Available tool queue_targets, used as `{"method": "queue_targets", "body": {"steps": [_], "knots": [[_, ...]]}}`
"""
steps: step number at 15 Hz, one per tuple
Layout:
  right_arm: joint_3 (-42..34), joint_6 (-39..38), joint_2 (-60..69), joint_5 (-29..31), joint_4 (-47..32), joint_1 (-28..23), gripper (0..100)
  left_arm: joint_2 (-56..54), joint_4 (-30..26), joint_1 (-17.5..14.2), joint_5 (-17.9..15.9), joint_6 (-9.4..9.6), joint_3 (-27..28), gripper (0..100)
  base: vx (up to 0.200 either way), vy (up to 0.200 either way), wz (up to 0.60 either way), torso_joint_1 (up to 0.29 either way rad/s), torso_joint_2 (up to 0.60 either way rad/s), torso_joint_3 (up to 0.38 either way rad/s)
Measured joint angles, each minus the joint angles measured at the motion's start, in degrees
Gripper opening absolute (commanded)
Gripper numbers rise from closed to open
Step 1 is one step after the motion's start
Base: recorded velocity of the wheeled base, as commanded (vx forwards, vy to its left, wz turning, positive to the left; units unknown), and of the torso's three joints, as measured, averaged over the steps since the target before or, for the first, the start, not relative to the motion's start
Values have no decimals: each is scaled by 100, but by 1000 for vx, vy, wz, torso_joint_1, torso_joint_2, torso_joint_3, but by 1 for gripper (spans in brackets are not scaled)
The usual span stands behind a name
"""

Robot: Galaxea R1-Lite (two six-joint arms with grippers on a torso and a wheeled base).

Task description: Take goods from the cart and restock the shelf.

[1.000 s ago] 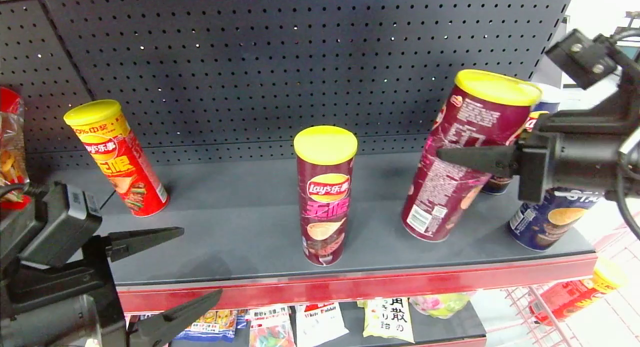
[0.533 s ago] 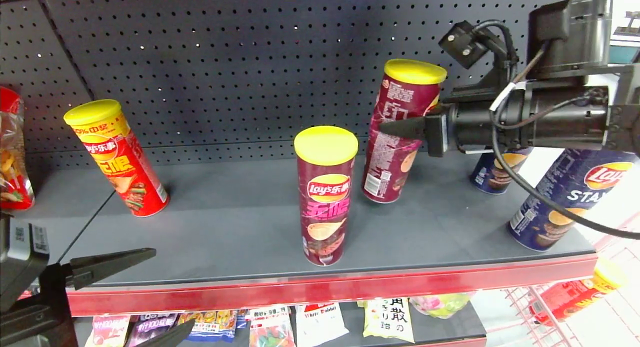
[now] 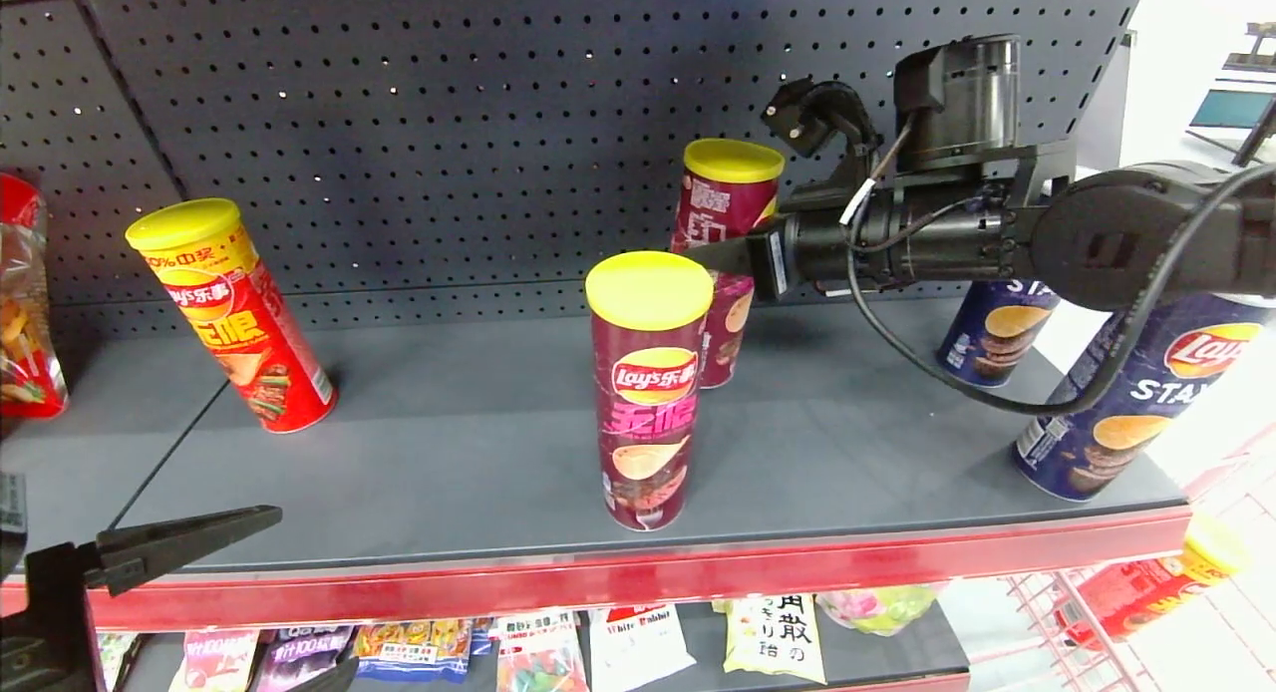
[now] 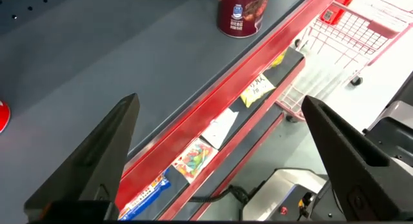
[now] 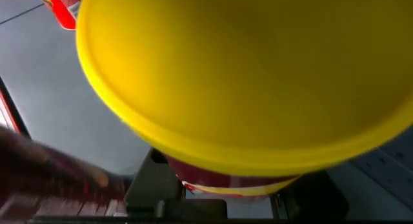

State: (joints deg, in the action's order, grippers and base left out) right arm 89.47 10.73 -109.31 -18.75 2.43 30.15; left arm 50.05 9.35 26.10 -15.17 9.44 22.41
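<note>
The head camera faces the shelf [image 3: 478, 453] from the front, tilted down. The left wrist camera, at its near left edge, looks down and rightward; both catch the front maroon can [image 3: 648, 393] and cart [image 4: 352, 30]. The right wrist camera sits close over the yellow lid [image 5: 245, 75] of the rear maroon can [image 3: 720, 208].

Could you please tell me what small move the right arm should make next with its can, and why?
Probably lower the held can gently until it stands flat on the shelf, before any release. The right end effector is shut on it, the can sits nearly upright just behind the front can, and I cannot tell whether its base touches the shelf yet.
</note>
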Motion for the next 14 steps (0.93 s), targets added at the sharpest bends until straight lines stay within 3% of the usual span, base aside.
{"method": "queue_targets", "body": {"steps": [6, 12, 13, 14], "knots": [[502, 5, -491, -60, -5, 63, 0, -17, 1, 0, 4, -11, -48, 100, 0, 0, 0, 0, 0, 0], [538, 7, -638, -57, -7, 77, 0, -17, 1, 0, 4, -20, -61, 100, 0, 0, 0, 0, 0, 0], [513, 13, -642, -51, -9, 83, 100, -17, 4, 0, 4, -20, -63, 100, 0, 0, 0, 0, 0, 0], [499, 11, -645, -43, 0, 99, 100, -17, 1, 0, 4, -20, -67, 100, 0, 0, 0, 0, 0, 0]]}}
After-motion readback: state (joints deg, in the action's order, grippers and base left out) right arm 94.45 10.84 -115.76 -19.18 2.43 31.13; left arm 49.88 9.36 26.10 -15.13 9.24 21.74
